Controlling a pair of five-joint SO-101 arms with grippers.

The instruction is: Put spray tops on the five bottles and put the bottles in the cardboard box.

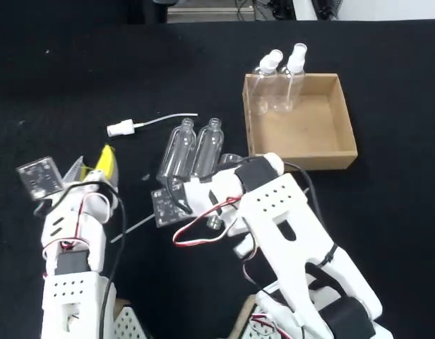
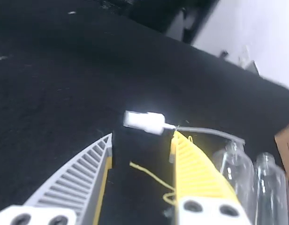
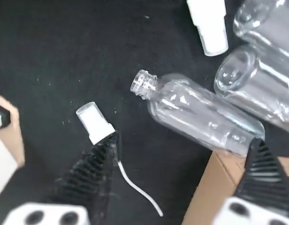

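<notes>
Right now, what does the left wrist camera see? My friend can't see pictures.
The left gripper is open over a black table, and a white spray top lies just past its grey and yellow tips. Two clear bottles without tops lie nearby.

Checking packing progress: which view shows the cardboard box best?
The high view: the whole cardboard box shows, open, with two capped bottles standing in it. The left wrist view catches a sliver of its edge; the right wrist view a brown corner, probably the box's.
</notes>
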